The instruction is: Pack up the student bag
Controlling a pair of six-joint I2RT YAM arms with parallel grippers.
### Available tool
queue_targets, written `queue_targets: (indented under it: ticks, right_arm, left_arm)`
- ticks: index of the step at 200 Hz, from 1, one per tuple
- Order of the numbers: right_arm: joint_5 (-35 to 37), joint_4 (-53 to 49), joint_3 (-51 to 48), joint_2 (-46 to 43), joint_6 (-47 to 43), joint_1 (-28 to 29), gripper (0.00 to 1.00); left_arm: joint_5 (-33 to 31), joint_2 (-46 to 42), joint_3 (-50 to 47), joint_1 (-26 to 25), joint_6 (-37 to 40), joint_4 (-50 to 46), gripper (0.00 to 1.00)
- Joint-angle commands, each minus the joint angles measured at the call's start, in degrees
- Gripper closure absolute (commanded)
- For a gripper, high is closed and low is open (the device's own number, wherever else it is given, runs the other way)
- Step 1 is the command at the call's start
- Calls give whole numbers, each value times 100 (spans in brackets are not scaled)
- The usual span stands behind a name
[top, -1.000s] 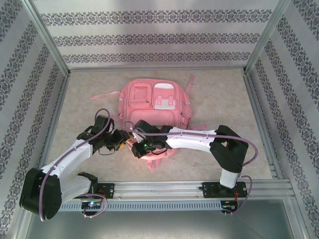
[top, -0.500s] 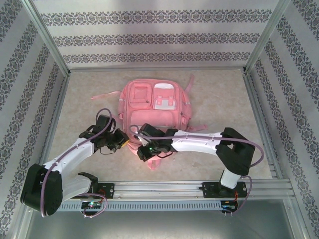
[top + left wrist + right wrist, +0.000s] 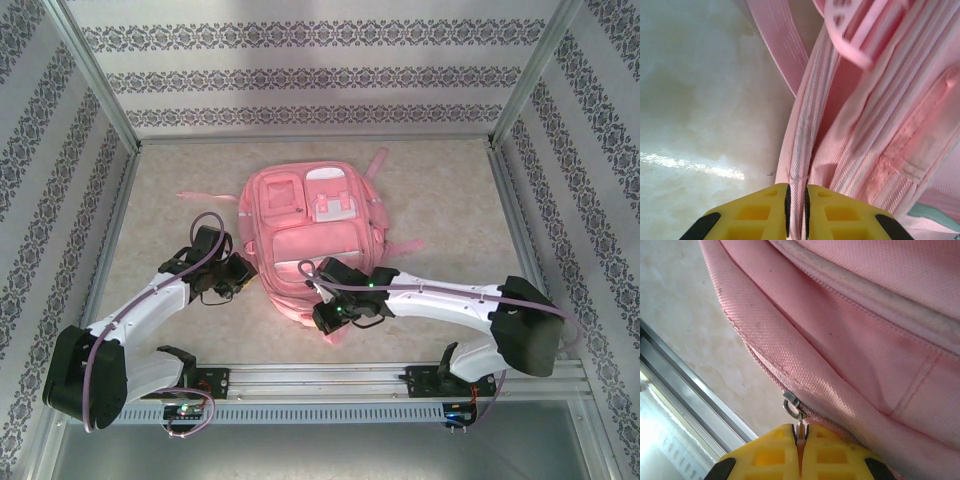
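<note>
1. Top external view.
   - The student bag (image 3: 305, 240), a large soft pink fabric backpack with white trim, lies flat, front pockets up, on the pale mottled worktop (image 3: 440, 200).
   - The left end effector (image 3: 244, 273) touches the bag's edge, with the bag body stretching away beyond it.
   - The right end effector (image 3: 325, 322) sits on the bag's near edge, with most of the bag beyond it.
2. Left wrist view.
   - The left end effector (image 3: 796, 209) has its yellow fingers (image 3: 765, 212) pinched together on a ribbed pink seam band of the student bag (image 3: 880, 125).
   - The bag rises ahead and to the side of the tips.
   - A teal sliver (image 3: 935, 212) shows beside the fingers under the pink fabric. I cannot tell what it is.
3. Right wrist view.
   - The right end effector (image 3: 801, 447) is clamped on a small metal zip pull (image 3: 800, 426).
   - The slider (image 3: 791, 404) is just ahead of the tips, on the seam of the student bag (image 3: 865, 340).
   - An aluminium rail (image 3: 685, 395) runs off to one side.
4. Progress (judgement).
   - One arm braces the bag while the other works the zip.
   - Whether the zip is being opened or closed cannot be told.
   - The zip run is not yet finished.
</note>
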Motion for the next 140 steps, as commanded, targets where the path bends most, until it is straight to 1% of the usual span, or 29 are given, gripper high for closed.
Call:
queue_targets:
  ticks: [1,9,22,30,37,45,68,92,105,140]
  right_arm:
    - [-63,-136,-114,-154,-10,-27,100]
    - [-108,-51,-86,-125,9,-22,100]
    - [-136,60,30,-17,44,-18,100]
    - [-143,118,125,77,61,-5,100]
    - [-166,185,221,178,58,6,100]
    - [-186,226,347,312,56,11,100]
    - [-240,253,684,680,0,40,100]
    - [-250,267,886,906,-13,70,100]
    - [-242,272,942,947,-12,79,100]
    - [-172,260,932,939,13,88,100]
  left_arm:
    - [-86,56,207,39,195,-180,82]
    - [-1,38,267,34,226,-244,80]
    - [139,-51,347,31,179,-406,64]
    - [243,-160,315,2,22,-439,55]
    - [317,-286,248,-45,-167,-411,49]
    - [408,-413,150,-119,-401,-324,46]
    - [557,-496,-12,-453,-916,-9,45]
    - [496,-370,24,-791,-1190,148,49]
    - [476,-247,105,-890,-1184,8,52]
    - [513,-183,134,-937,-1190,-462,52]
